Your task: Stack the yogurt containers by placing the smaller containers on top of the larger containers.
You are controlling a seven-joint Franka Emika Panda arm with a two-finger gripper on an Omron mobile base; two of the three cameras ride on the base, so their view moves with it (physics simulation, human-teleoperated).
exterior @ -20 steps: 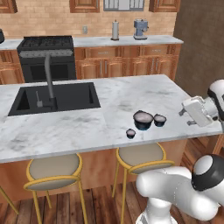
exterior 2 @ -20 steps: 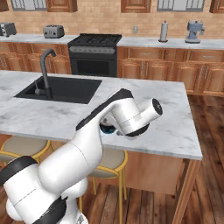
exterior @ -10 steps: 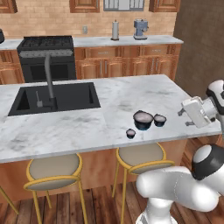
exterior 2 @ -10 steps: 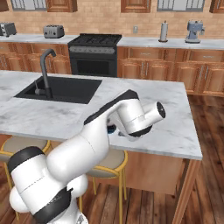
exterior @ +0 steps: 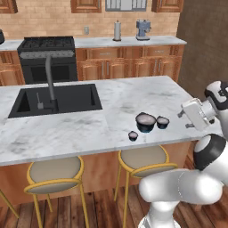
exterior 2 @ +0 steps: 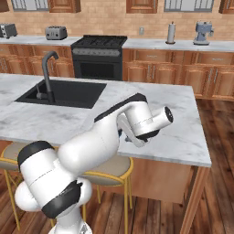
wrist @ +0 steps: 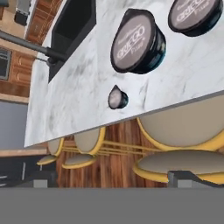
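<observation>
Tool (exterior: 183, 115) open, holding nothing, poised over the counter's (exterior: 67, 131) right part, apart from the tubs. Big tub (exterior: 145, 122) sits near the front edge of the counter. One small cup (exterior: 162, 122) just beside it on its right. Second, tinier cup (exterior: 132, 136) a little apart to the front-left, close to the edge. Sink (exterior: 58, 99) well off to the left. Stools (exterior: 53, 174) below.

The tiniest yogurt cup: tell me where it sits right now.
The tiniest cup sits near the island counter's front edge, just left of and in front of the big tub, apart from it, above a stool.
</observation>
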